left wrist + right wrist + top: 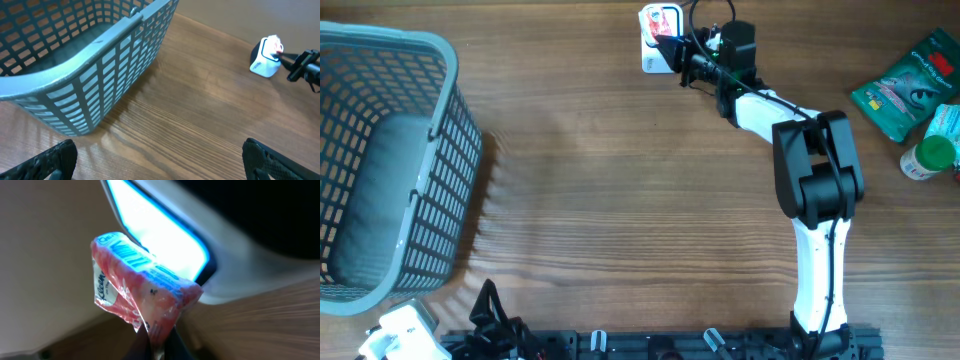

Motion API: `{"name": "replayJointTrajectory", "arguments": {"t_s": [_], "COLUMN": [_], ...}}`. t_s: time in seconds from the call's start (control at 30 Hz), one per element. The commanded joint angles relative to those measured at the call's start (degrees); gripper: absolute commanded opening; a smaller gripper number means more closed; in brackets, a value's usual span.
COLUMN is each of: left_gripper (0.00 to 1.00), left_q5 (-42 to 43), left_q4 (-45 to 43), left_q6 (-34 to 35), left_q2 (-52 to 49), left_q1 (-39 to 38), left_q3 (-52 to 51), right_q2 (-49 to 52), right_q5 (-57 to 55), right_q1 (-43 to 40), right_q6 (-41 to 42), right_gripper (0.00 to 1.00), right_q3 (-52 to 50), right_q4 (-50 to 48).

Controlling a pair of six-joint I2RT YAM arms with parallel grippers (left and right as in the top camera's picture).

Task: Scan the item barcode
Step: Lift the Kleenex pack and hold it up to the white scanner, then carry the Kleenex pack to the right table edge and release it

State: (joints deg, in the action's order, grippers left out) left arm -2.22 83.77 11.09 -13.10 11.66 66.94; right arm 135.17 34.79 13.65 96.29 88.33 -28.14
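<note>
The item is a red and white tissue pack [145, 287]. My right gripper [159, 347] is shut on the pack's lower plastic edge. The pack's barcode label faces up toward the scanner's lit window [160, 230], which is close behind it. From overhead, the pack [660, 20] hangs at the top centre over the white scanner [653, 58], with the right gripper [676, 50] beside it. The left wrist view shows the scanner [262, 65] and pack [274, 46] far off at the right. My left gripper [162, 162] is open above bare wood, near the table's front left [485, 305].
A grey-blue slatted basket [380, 60] fills the left side and stands close to the left gripper [100, 55]. A green pouch [910, 85] and a white bottle with a green cap [930, 157] lie at the right edge.
</note>
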Motion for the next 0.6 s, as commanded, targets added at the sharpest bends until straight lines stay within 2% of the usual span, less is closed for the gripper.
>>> {"name": "replayJointTrajectory", "arguments": {"t_s": [0.0, 0.03, 0.07, 0.13, 0.17, 0.23, 0.33, 0.43, 0.53, 0.57], "left_gripper": [1.00, 1.00, 1.00, 1.00, 1.00, 1.00, 1.00, 1.00, 1.00, 1.00], "left_q5": [0.3, 0.3, 0.3, 0.3, 0.3, 0.3, 0.3, 0.3, 0.3, 0.3], "left_q4": [-0.2, -0.2, -0.2, -0.2, -0.2, -0.2, -0.2, -0.2, -0.2, -0.2], "left_q6": [0.1, 0.1, 0.1, 0.1, 0.1, 0.1, 0.1, 0.1, 0.1, 0.1], "left_q2": [0.3, 0.3, 0.3, 0.3, 0.3, 0.3, 0.3, 0.3, 0.3, 0.3], "left_q1": [0.3, 0.3, 0.3, 0.3, 0.3, 0.3, 0.3, 0.3, 0.3, 0.3], "left_q3": [0.0, 0.0, 0.0, 0.0, 0.0, 0.0, 0.0, 0.0, 0.0, 0.0], "right_q2": [-11.7, -14.7, -20.7, -26.5, -27.9, -29.0, -28.5, -28.5, -28.6, -28.6], "right_q5": [-3.2, -3.4, -5.5, -11.0, -12.8, -24.4, -39.4, -48.2, -54.9, -55.8], "right_q1": [-2.1, -3.2, -6.0, -10.4, -12.2, -18.4, -24.0, -29.0, -32.9, -33.8], "right_q6": [-15.5, -17.8, -22.1, -25.9, -27.5, -34.2, -38.9, -35.7, -36.3, -37.4], "right_gripper": [0.05, 0.05, 0.04, 0.04, 0.04, 0.04, 0.04, 0.04, 0.04, 0.18], "right_q3": [0.7, 0.7, 0.7, 0.7, 0.7, 0.5, -5.9, -15.1, -16.3, -15.9], "right_q4": [12.3, 17.8, 32.9, 54.1, 60.5, 75.0, 77.9, 75.8, 75.5, 75.5]}}
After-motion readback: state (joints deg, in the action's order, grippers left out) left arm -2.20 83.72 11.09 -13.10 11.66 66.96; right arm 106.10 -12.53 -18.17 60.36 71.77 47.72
